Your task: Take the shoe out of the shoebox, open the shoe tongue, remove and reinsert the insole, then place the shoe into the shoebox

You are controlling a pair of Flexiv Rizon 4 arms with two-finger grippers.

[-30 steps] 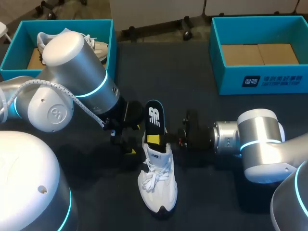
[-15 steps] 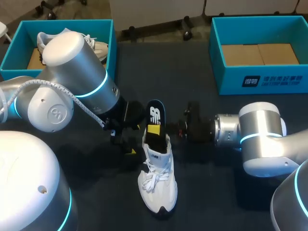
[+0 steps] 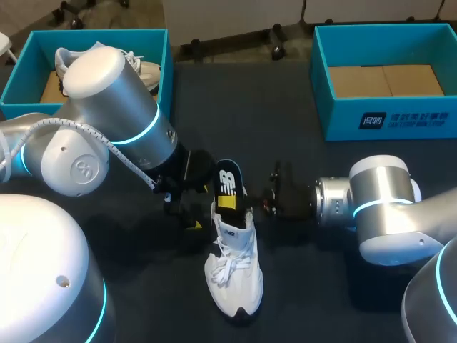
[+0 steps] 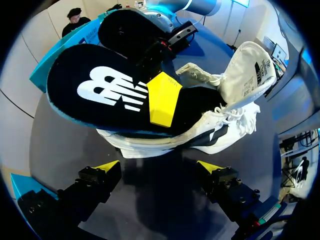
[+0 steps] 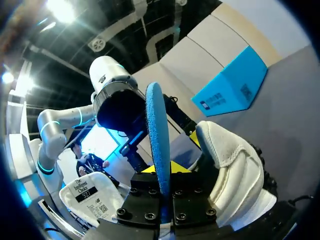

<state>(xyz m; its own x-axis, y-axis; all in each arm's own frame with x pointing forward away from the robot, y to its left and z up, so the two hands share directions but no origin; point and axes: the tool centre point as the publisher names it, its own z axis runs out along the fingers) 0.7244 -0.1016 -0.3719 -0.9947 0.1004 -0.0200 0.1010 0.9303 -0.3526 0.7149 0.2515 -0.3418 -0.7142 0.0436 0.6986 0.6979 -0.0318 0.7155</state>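
The right gripper (image 5: 163, 187) pinches the insole (image 3: 227, 179), slanting lengthwise into the sneaker (image 3: 234, 271) — the left gripper (image 4: 159, 166), jaws wide, just beside

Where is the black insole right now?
In the head view the insole is mid-table, sticking out of the white shoe, pinched by the right hand.

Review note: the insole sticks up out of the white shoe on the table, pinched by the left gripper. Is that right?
Wrong gripper: the right gripper pinches the insole, as the right wrist view shows; the left gripper is open and holds nothing. The insole does stick up out of the shoe.
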